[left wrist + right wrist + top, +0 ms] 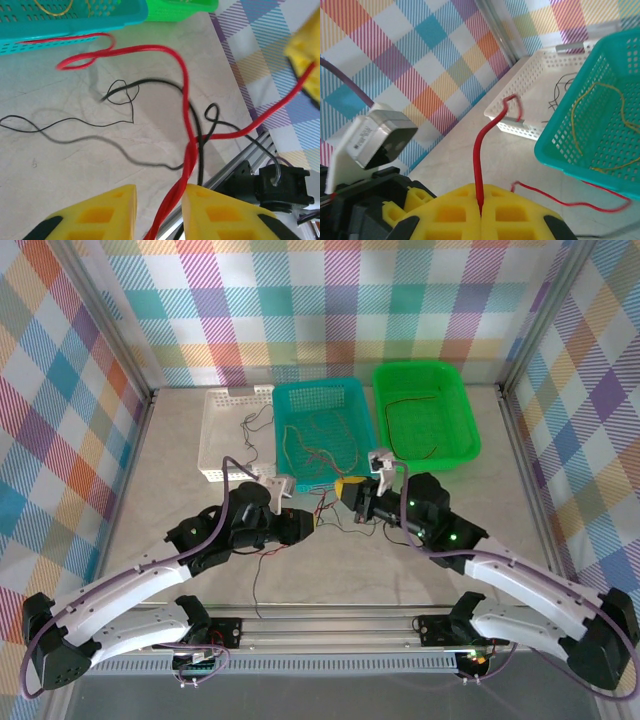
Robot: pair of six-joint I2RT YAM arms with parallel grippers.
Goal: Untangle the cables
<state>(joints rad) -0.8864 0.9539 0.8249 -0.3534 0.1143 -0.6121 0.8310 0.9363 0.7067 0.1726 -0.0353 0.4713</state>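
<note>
1. While the right gripper [481, 190] clamps its closed fingers on the red cable [479, 150], the strand rises straight ahead of the tips, toward the white basket [540, 70].
2. To that gripper's right, a teal basket [570, 135] holds a yellow cable [575, 125].
3. The left gripper [159, 190] stands parted. What is probably the same red cable runs loose through the gap.
4. Just ahead of the left tips, a black cable [150, 82] crosses the red one and loops over the table [75, 165].
</note>
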